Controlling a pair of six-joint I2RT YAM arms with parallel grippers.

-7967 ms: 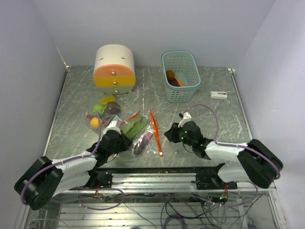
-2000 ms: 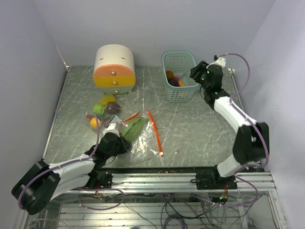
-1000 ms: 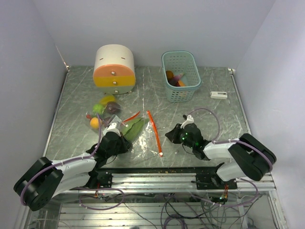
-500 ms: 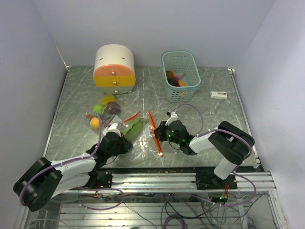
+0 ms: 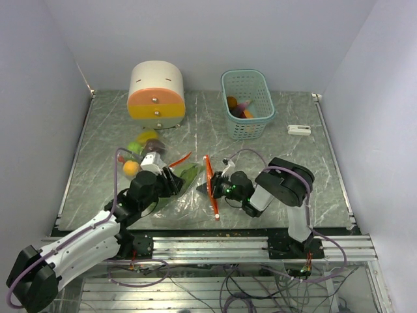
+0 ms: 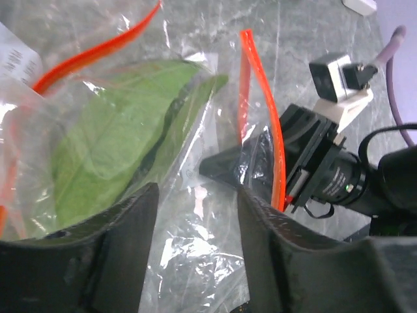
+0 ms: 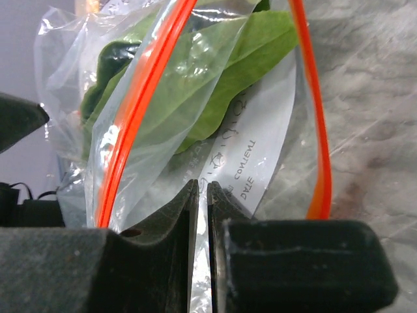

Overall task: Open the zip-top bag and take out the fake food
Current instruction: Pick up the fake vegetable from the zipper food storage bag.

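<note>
Grey marbled counter [image 5: 280, 156], pale walls behind. Zip-top bag [image 5: 195, 195] flat near front centre, green leaf [image 6: 124, 150] inside. Bagged fruits [image 5: 146, 145] just left of bag. Left fingers [image 6: 120, 251] spread above bag. Right fingers [image 7: 159, 261] reach into bag mouth between orange zip [image 7: 140, 104] strips.

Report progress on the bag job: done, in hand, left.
Done: the zip-top bag lies open, its orange strips apart. In hand: the right claw reaches into the bag's mouth; the left claw hangs open above it. Left: the green leaf is still inside and must come out.
</note>
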